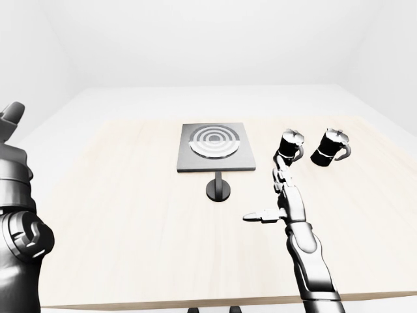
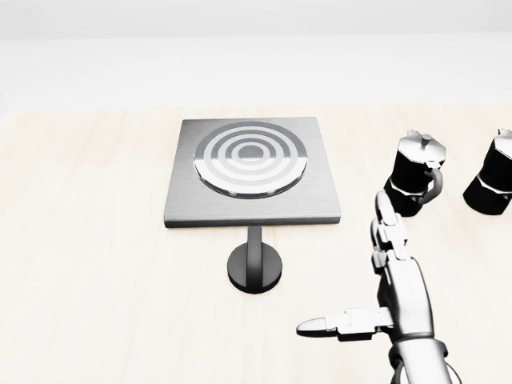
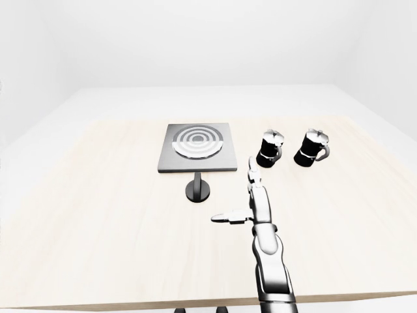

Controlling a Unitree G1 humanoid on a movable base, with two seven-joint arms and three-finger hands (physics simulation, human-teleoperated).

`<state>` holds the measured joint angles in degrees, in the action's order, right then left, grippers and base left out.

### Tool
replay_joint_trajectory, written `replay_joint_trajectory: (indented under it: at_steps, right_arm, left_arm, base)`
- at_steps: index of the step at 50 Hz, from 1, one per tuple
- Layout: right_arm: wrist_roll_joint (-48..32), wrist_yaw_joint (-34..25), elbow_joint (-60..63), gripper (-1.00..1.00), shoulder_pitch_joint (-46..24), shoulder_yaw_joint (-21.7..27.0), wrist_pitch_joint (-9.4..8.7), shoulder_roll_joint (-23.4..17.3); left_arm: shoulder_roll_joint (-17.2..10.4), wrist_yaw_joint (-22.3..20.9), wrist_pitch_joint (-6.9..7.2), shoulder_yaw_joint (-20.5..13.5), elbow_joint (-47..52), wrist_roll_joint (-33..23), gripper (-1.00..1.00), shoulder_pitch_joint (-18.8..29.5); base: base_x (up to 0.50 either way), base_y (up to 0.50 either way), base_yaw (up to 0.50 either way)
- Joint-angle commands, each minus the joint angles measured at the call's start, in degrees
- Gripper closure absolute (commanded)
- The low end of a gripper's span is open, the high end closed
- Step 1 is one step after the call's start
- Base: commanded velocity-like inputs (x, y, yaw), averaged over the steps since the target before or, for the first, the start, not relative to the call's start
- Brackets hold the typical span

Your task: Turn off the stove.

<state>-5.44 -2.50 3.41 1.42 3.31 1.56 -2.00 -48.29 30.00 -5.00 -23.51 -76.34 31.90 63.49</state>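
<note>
The stove is a grey square plate with a ringed burner, lying on the pale wooden table. Its round black knob sits on a short stalk just below the plate's lower edge. My right hand is open, fingers stretched upward and thumb pointing left, to the right of the knob and apart from it. My left hand is raised at the far left of the left-eye view, away from the stove; its fingers are cut off by the frame edge.
Two black moka pots stand to the right of the stove, one just above my right fingertips, the other at the right edge of the head view. The table's near edge runs along the bottom of the left-eye view.
</note>
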Motion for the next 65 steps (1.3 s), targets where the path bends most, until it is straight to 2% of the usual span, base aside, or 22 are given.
replay_joint_trajectory:
  at_steps: [1, 15, 16, 19, 28, 49, 54, 58, 65]
  right_arm:
    - [-0.1, 0.2, -0.1, -1.00, 0.0, 0.1, -0.10, 0.0]
    - [-0.1, 0.2, -0.1, -1.00, 0.0, 0.0, -0.10, 0.0]
    - [-0.8, 0.2, 0.1, -1.00, 0.2, -0.4, 0.54, -0.2]
    - [-0.4, -0.4, -0.7, -1.00, -0.1, -0.3, 0.59, -0.2]
    - [-0.6, -0.6, -5.4, -1.00, -1.8, -1.0, 2.51, 0.0]
    - [-1.6, -0.7, -3.9, -1.00, -1.8, -1.5, 1.05, 0.0]
    - [-2.0, -0.5, -3.9, -1.00, -1.7, -1.5, 1.23, 0.0]
    - [-2.5, -0.2, -4.4, -1.00, -2.2, -1.6, -0.65, 0.0]
    - [-2.6, -0.2, -4.5, -1.00, -2.2, -1.6, -0.68, 0.0]
  left_arm:
    - [0.0, 0.0, 0.00, -0.4, 1.2, 0.5, -1.00, -0.5]
    - [0.0, 0.0, 0.00, -0.5, 1.2, 0.5, -1.00, -0.5]
    - [-0.2, 0.0, 0.00, -0.6, 1.2, 0.6, -1.00, -0.3]
    - [0.3, 0.0, 0.00, -0.6, 1.0, 0.0, -1.00, -0.3]
    - [0.2, 0.0, 0.00, -0.5, 1.0, -0.5, -1.00, -0.2]
    - [0.6, 0.0, 0.00, -0.5, 1.0, -1.0, -1.00, -1.0]
    - [0.9, 0.0, 0.00, -0.6, 0.9, -1.1, -1.00, -1.3]
    - [0.7, 0.0, 0.00, -0.6, 1.0, -1.1, -1.00, -1.2]
    - [0.7, 0.0, 0.00, -0.6, 1.0, -1.1, -1.00, -1.2]
  base:
    - [0.00, 0.00, 0.00]
    - [0.00, 0.00, 0.00]
    - [0.00, 0.00, 0.00]
    - [0.00, 0.00, 0.00]
    - [0.00, 0.00, 0.00]
    - [0.00, 0.00, 0.00]
    - [0.00, 0.00, 0.00]
    - [0.00, 0.00, 0.00]
    - [0.00, 0.00, 0.00]
